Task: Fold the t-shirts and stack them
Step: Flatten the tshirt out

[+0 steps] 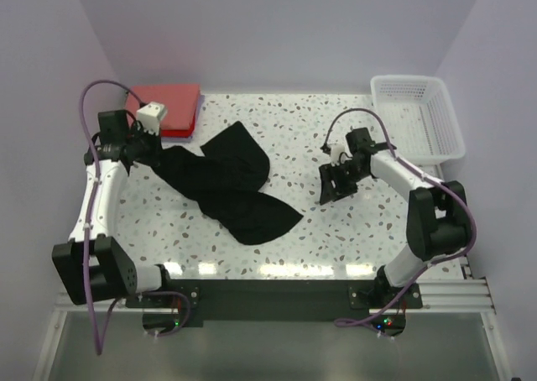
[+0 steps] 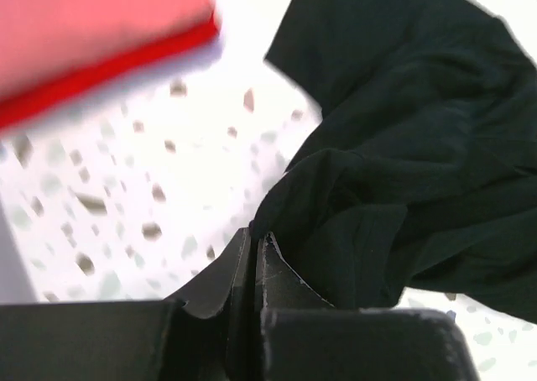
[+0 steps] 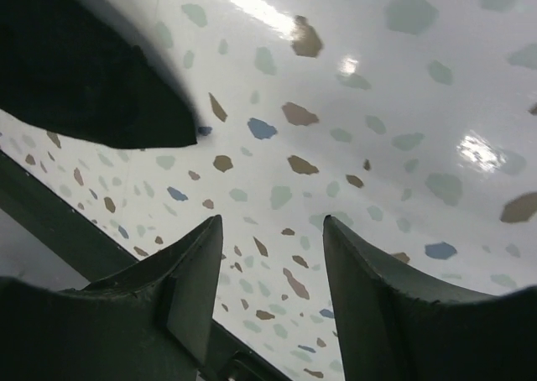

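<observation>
A crumpled black t-shirt [image 1: 226,188] lies spread across the middle of the speckled table. My left gripper [image 1: 155,153] is at its left end, shut on a bunched edge of the black cloth [image 2: 419,146], which runs right up to the closed fingertips of the left gripper [image 2: 258,234]. A folded coral-red stack of t-shirts [image 1: 172,104] sits at the back left, with a thin purple-blue edge [image 1: 191,132] under it; the stack [image 2: 92,37] is blurred in the left wrist view. My right gripper [image 1: 331,184] hovers open right of the shirt. In the right wrist view the right gripper [image 3: 273,221] frames only bare table, with a black corner [image 3: 84,79] to its left.
A white lattice basket [image 1: 409,79] stands at the back right corner. Purple-grey walls close the table on three sides. The dark front rail [image 1: 268,293] with the arm bases runs along the near edge.
</observation>
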